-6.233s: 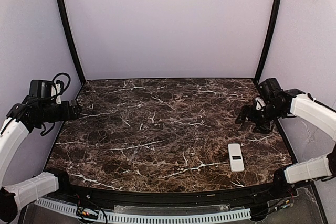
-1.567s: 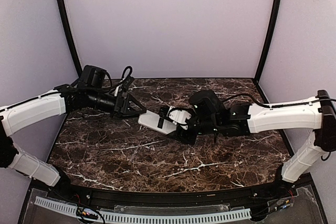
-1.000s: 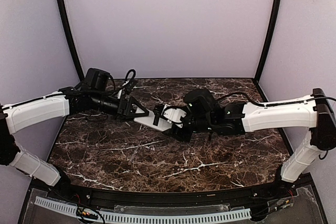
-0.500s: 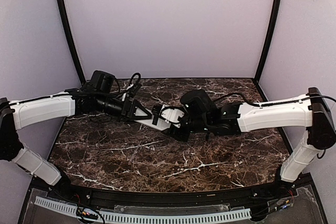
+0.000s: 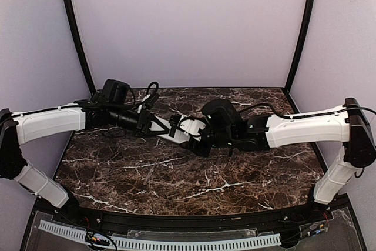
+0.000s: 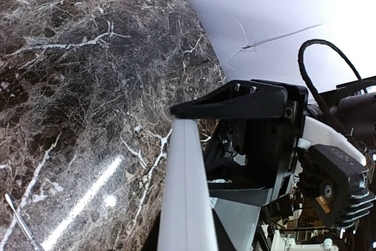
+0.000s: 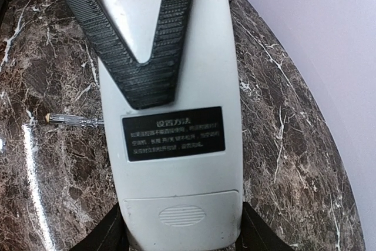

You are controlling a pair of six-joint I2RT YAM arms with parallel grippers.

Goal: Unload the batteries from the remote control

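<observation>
well, from above, both arms reach to the middle and meet over the surface (image 5: 147,174). the remote control (image 5: 187,129) hangs in the air between them and does not touch the marble. the left hand (image 5: 167,129) has one end and the right hand (image 5: 200,139) has the other. i think it is held up like this so that one hand can keep it fixed while the other opens it.

in the left wrist view the remote control shows its thin edge, a white bar that goes away from the camera. dark parts of the left hand stand close against both flat sides of the bar, so this hand looks pressed together on it. at the far end there is a black triangular finger (image 6: 235,101), of the right hand as i judge. a thin screwdriver-like tool (image 6: 16,220) lies on the surface below, apart from the hands.

in the right wrist view the back of the remote control faces the camera, with a black label (image 7: 174,133) and under it the battery cover (image 7: 182,216). the right hand's fingers (image 7: 108,236) clamp the long edges just beside the cover. a ribbed finger (image 7: 141,57) of the left hand lies flat on the back. the cover is not yet off, so the batteries are not visible; probably they are inside. the back is turned to the camera, i suppose, so that the cover can be reached.
</observation>
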